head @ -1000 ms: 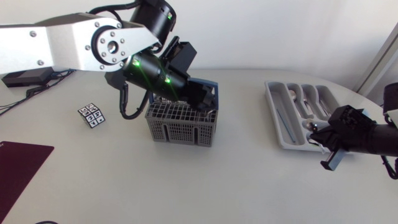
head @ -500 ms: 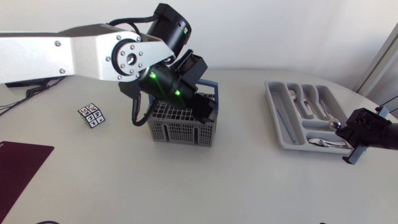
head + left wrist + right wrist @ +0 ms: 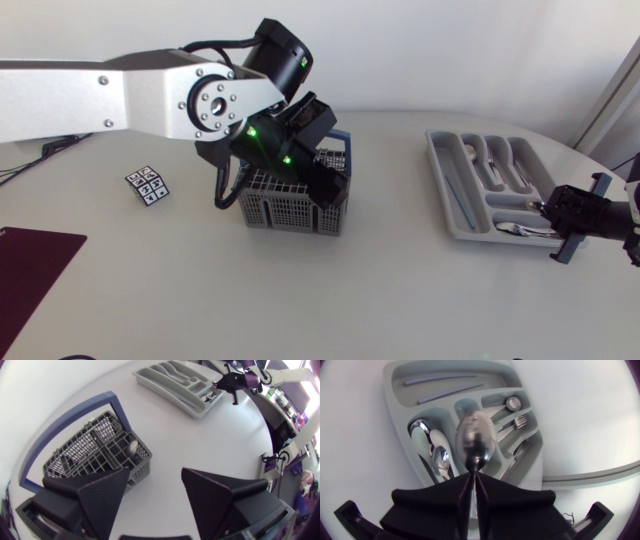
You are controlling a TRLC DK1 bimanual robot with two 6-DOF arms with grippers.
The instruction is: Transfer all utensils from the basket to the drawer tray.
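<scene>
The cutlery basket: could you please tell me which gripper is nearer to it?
Left. The left gripper hangs just above the cutlery basket; the right gripper is at the drawer tray, holding a spoon.

A white desk (image 3: 400,300) with a rounded far edge, evenly lit, shadows soft. A dark maroon mat (image 3: 30,260) lies at its near left corner. Farther back are a small black-and-white patterned card (image 3: 147,185) and black cables (image 3: 52,146).

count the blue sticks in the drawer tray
2. One blue stick lies along the far wall of the drawer tray, in the long compartment farthest from the right gripper, which holds a spoon; the second stick lies just beside it. None seems hidden.
</scene>
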